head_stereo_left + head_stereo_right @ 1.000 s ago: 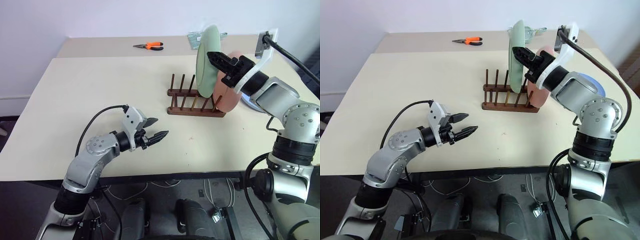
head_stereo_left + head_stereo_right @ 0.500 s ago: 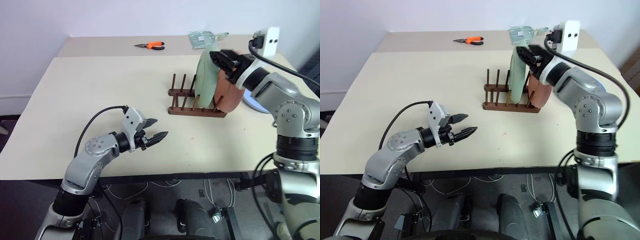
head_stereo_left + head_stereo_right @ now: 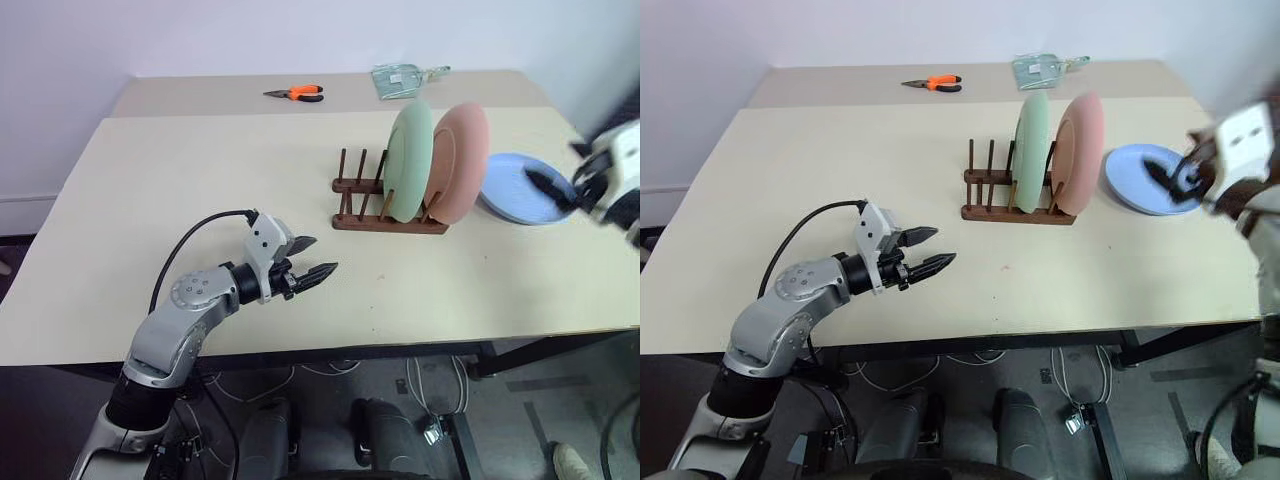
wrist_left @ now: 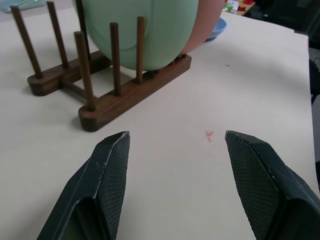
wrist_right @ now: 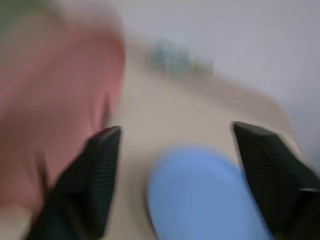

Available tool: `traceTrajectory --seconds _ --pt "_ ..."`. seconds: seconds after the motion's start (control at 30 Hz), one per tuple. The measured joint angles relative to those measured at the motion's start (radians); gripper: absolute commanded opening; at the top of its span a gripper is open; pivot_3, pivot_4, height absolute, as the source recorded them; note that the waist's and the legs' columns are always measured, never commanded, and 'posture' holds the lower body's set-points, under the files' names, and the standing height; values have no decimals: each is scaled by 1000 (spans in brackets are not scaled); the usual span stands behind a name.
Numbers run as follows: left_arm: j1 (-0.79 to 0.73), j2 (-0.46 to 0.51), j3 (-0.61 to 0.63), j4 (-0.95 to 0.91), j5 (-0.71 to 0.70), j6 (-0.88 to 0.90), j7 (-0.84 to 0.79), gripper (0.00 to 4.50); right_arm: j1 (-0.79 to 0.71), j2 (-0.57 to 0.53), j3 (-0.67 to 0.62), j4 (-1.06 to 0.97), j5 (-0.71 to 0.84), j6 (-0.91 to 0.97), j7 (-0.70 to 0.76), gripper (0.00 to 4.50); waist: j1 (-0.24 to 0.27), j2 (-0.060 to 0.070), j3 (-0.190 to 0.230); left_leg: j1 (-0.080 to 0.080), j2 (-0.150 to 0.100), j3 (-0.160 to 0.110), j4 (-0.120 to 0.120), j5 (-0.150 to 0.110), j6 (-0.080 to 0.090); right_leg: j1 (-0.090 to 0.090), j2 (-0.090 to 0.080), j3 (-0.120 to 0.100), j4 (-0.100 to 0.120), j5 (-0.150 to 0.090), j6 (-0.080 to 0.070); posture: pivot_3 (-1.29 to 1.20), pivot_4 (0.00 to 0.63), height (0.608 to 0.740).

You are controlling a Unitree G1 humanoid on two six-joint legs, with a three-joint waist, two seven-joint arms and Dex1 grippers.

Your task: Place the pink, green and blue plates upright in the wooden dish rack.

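Blue plate (image 3: 1150,178) lies flat on counter (image 3: 840,160) right of wooden dish rack (image 3: 385,215); looks stiff, slick, prob breakable, so pinch its rim w/ right end effector (image 3: 1172,175), jaws wide, empty.

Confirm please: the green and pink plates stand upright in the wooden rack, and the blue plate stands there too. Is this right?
Not quite. The green plate and pink plate do stand upright in the wooden rack, but the blue plate lies flat on the table beside it, as the left eye view shows.

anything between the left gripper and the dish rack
Bare tabletop, bar a faint red speck, lies between the open left gripper and the dish rack, per the left wrist view.
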Motion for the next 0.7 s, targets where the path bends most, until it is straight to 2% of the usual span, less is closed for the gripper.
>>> traceTrajectory --seconds 0.13,0.23,0.4,0.5,0.7 --pt "-22 -1 -1 14 0 -4 -6 3134 -59 30 145 216 -178 -182 -2 4462 -10 1 1 0 0 0 0 0 0 0 0 0 1 0 1 0 150 740" --pt "-19 4 0 15 0 -4 -11 3134 -180 56 229 429 -301 -286 -38 4462 -11 1 1 1 0 1 0 1 -2 0 1 0 2 0 1 0 150 740" --pt "-9 9 2 9 0 -2 -11 3134 -355 139 303 763 -422 -359 -101 4462 -7 1 1 1 0 0 0 5 -8 0 0 0 2 0 1 0 150 740" --pt "-9 10 2 8 1 -2 -7 3134 -415 152 307 872 -450 -385 -114 3553 -8 1 1 1 -1 0 0 5 -8 1 0 1 1 0 1 0 150 740" --pt "-4 12 3 -2 1 0 -1 3134 -445 166 307 968 -481 -415 -135 534 -9 1 1 1 -1 0 0 5 -8 1 -1 1 1 0 1 0 150 740"
